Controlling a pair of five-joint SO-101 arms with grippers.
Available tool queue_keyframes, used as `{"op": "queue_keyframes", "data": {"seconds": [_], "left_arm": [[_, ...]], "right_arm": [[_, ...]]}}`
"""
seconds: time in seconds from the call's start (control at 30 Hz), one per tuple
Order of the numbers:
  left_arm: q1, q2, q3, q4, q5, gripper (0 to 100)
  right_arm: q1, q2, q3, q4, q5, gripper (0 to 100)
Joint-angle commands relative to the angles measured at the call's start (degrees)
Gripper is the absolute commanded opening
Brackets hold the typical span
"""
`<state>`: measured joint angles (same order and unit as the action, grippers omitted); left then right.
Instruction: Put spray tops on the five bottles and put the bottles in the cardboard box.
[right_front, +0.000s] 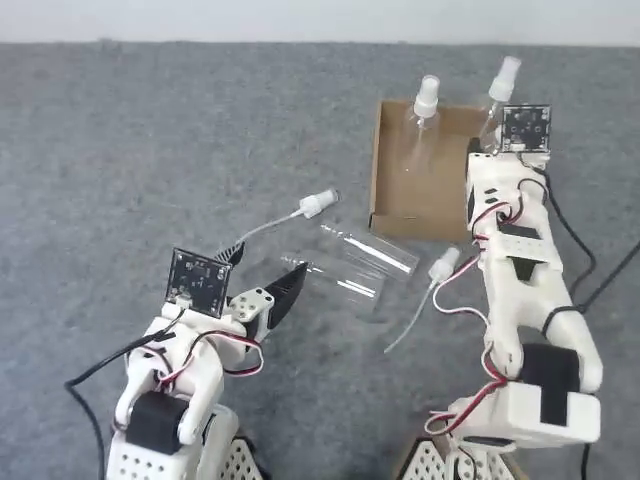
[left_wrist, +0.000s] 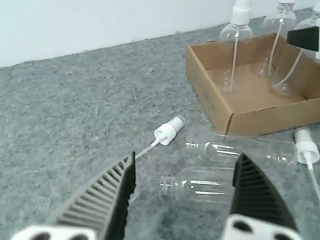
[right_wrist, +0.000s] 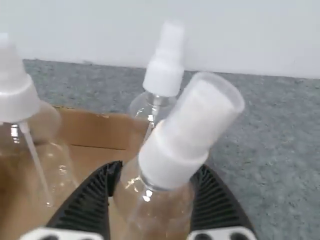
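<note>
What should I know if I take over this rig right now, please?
Left gripper: open and empty, above the table near the lying bottles.
Right gripper: shut on a topped bottle at the far right corner of the box.
Done: two other topped bottles stand in the box.
Left: release the held bottle into the box. Two bare bottles lie on the table in front of the box, with two loose spray tops beside them. Fit both tops, then box both bottles.
</note>
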<state>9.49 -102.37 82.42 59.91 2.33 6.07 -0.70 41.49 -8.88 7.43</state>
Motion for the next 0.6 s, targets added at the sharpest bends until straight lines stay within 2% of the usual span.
{"op": "queue_keyframes", "data": {"seconds": [0.0, 0.57], "left_arm": [[-0.3, -0.4, -0.6, -0.1, 0.3, 29], [-0.3, -0.4, -0.6, 0.0, 0.3, 29]], "right_arm": [[0.7, 0.3, -2.2, -2.1, 0.9, 0.6], [0.5, 4.4, -4.2, -2.0, 0.9, 1.1]]}}
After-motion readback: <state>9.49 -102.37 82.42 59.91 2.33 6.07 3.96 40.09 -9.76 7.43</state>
